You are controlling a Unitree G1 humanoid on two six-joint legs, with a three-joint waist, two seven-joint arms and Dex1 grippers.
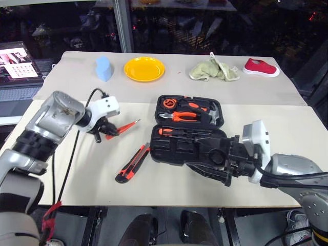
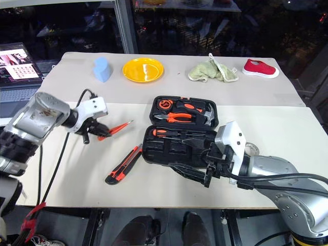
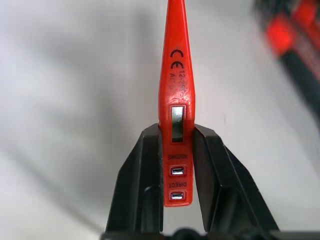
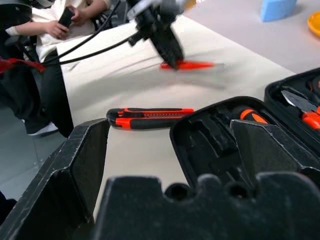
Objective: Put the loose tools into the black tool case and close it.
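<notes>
My left gripper (image 1: 106,131) is shut on the slim all-orange screwdriver (image 1: 124,127), held low over the table left of the case; the left wrist view shows its fingers (image 3: 145,170) clamped on the handle (image 3: 176,115). The black tool case (image 1: 165,151) lies open in the middle, with pliers, a hammer and a tape measure in its far half and a black-and-orange screwdriver (image 1: 174,132) in its near half. An orange-and-black utility knife (image 1: 132,163) lies on the table at the case's near-left side. My right gripper (image 1: 215,165) stands open over the case's near right corner, with nothing between its fingers.
Along the table's far edge sit a blue block (image 1: 104,68), a yellow plate (image 1: 144,68), a green cloth (image 1: 213,70) and a red shoe (image 1: 260,67). A laptop (image 1: 18,64) stands off the left side. A seated person (image 4: 45,20) is beyond the table's left end.
</notes>
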